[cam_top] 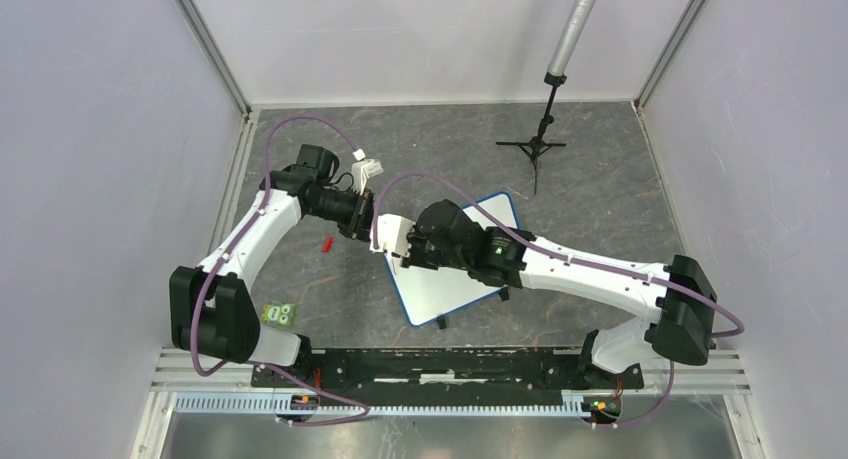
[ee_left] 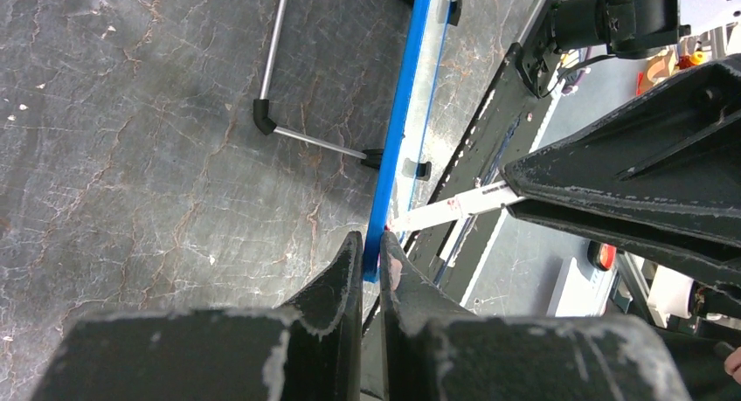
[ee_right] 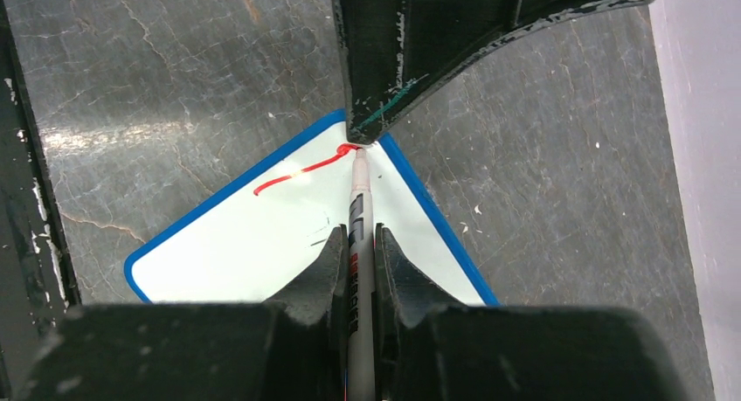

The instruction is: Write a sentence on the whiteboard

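It looked like a robotics lab cell: pale panel walls in aluminium posts boxed in a grey stone-patterned table, two cabled robot arms sat bolted to a black rail at its near edge, and a tripod stood far right.

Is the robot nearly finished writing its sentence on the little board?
No, it has only just started. Done: the left gripper pinches a corner of the whiteboard, and one curvy red stroke sits near that corner. In hand: the right gripper holds the marker with its tip on the board at the stroke's end. Left: almost all the words; the rest of the board is blank.
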Robot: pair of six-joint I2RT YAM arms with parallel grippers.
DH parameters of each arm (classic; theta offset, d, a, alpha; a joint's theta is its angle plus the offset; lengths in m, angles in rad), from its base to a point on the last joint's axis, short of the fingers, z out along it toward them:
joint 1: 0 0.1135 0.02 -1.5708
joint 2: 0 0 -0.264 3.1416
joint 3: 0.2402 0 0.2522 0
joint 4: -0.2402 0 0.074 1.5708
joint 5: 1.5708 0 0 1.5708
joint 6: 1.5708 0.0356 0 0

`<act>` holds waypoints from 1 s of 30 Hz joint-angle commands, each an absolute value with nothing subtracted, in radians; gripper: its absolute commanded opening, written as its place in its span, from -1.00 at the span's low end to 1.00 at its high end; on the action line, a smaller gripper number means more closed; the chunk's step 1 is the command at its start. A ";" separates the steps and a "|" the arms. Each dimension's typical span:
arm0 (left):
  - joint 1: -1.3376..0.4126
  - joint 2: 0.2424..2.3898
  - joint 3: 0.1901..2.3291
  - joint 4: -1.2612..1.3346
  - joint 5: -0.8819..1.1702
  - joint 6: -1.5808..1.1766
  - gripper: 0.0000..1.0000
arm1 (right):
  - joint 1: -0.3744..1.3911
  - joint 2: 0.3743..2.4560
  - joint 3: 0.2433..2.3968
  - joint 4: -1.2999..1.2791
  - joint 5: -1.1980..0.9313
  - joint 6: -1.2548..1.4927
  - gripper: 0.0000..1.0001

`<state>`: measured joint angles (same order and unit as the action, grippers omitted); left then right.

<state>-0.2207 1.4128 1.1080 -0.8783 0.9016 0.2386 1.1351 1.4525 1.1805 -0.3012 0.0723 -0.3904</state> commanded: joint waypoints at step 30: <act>-0.230 1.390 1.140 -0.873 0.894 0.245 -0.95 | 1.136 1.447 1.184 -0.336 0.006 -0.376 -1.00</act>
